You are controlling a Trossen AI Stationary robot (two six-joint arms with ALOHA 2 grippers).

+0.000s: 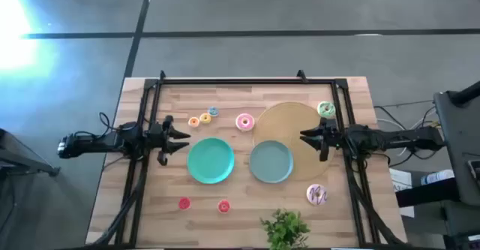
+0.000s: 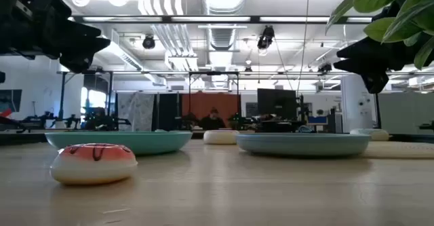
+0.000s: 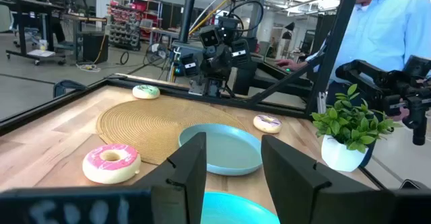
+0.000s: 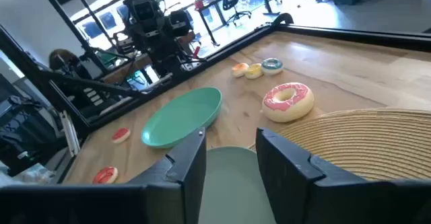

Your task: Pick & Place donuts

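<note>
I hold my left gripper (image 1: 182, 140) above the wooden table (image 1: 150, 205), just beside the teal round plate (image 1: 210, 161), and its two fingers stand apart with nothing between them. My right gripper (image 1: 306, 139) hangs over the big tan woven disc (image 1: 289, 122), near the second, bluish round plate (image 1: 271, 162); it is also open and empty.

All donuts lie on the table or the disc. The pink-iced ring donut (image 1: 244, 121) sits at the disc's edge, the green-iced one (image 1: 326, 109) at its far corner, and the white sprinkled one (image 1: 317, 195) near the small green plant (image 1: 285, 229). The tiny orange (image 1: 193, 121), yellow (image 1: 205, 118) and bluish (image 1: 214, 112) donuts form a short row (they almost touch). Two tiny red donuts (image 1: 184, 203) lie by the front edge.
</note>
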